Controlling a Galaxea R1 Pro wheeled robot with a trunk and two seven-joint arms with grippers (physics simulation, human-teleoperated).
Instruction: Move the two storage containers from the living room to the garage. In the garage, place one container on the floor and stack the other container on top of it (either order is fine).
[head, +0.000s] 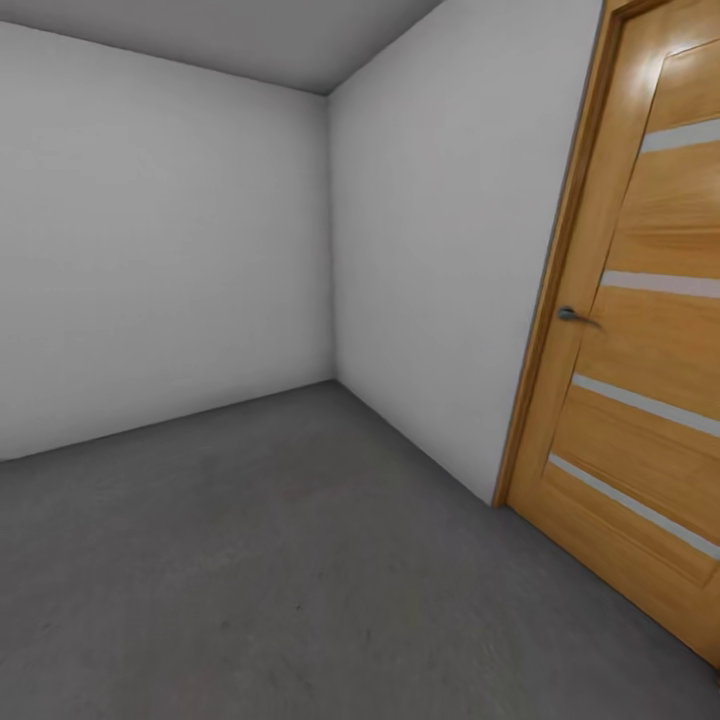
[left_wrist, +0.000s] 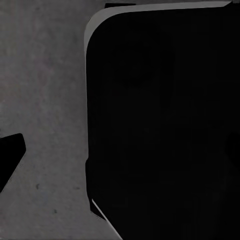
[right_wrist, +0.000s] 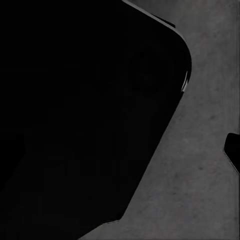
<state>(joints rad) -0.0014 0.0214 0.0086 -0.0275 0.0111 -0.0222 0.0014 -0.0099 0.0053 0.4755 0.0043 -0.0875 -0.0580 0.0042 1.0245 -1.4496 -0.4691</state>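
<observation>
floor (head: 280, 560): you've got rough dark grey concrete, open to the corner
door (head: 640, 330): wood, shut, hugging your right
grippers: can't tell, just black shapes

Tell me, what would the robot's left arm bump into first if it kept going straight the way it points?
Probably the grey concrete floor. The left wrist view looks along that arm and shows floor, beside a large black shape that I can't identify. Depth is unclear, so I can't say whether that shape comes first.

Plain white walls (head: 160, 250) meet grey concrete floor (head: 300, 560) — honey-wood door (head: 640, 380) at right.
</observation>
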